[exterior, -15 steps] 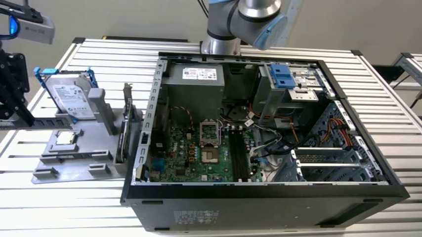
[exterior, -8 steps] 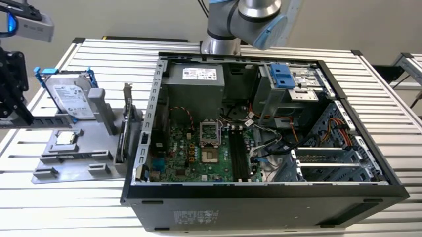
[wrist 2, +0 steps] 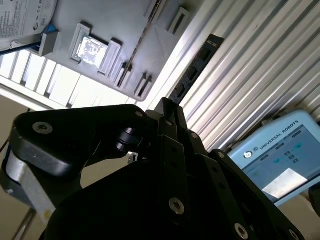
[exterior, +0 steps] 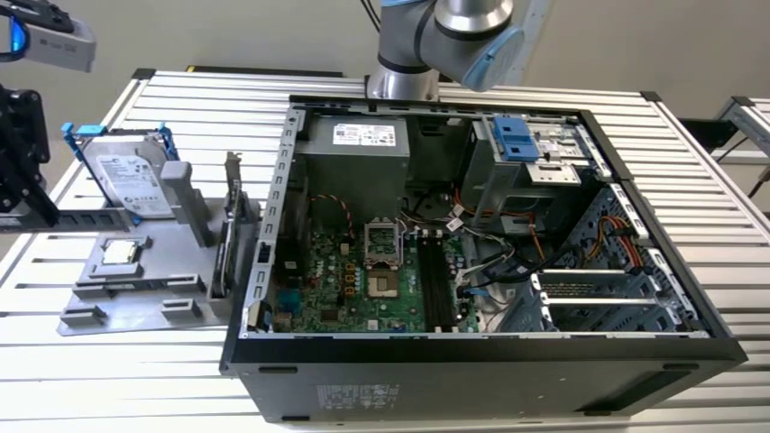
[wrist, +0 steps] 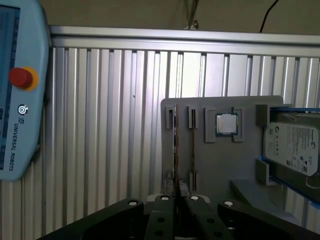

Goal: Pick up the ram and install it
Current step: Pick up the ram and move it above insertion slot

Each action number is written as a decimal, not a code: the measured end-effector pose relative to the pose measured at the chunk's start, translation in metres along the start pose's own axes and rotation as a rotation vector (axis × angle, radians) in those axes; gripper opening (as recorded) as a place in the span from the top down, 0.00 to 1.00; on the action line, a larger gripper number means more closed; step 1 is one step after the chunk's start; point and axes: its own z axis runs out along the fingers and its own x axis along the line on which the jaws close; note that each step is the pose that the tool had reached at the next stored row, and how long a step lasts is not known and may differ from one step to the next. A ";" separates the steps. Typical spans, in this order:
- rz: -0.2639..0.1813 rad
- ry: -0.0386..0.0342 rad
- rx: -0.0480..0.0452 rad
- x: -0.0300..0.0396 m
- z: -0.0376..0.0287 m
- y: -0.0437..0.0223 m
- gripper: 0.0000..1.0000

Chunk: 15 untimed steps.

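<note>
While hanging at the exterior view's left, well apart from the open computer case [exterior: 481,361], pinches the ram [wrist: 176,150] between the narrowed fingers of the gripper [wrist: 177,198], with nothing else in the grip. Shows edge-on as a thin line in the first wrist view, and in the second wrist view as a dark stick with chips [wrist 2: 197,65] running out past the fingertips. Clamped across the flat faces, probably to leave the contact edge free and stop any twisting. Hangs clear above the ribbed aluminium table [wrist: 110,125], near the edge of the grey parts holder [wrist: 220,165].

Stands parts on edge in slotted posts on that holder, likely to give fingers room on both faces. Thin card [wrist: 193,145] upright in its slots. Processor [wrist: 226,124] flat in a pocket. Hard drive [wrist: 292,147] in a blue frame at the holder's far end.

Lies on its side with the panel off, that case, exposing the motherboard [exterior: 349,280] face up. Long black memory slots [exterior: 435,275] just right of the processor socket, opening upward for a straight push down. Look unfilled, hard to be sure.

Teach pendant [wrist: 15,125] on the table, on the opposite side of the gripper from the holder.

Judged stage: ram picked up, not yet installed.
</note>
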 end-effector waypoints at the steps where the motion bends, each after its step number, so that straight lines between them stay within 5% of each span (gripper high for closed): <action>1: 0.000 0.0000 0.0000 0.0000 -0.0006 0.0000 1.00; 15: 0.000 0.0001 -0.0001 0.0003 -0.0086 -0.0001 1.00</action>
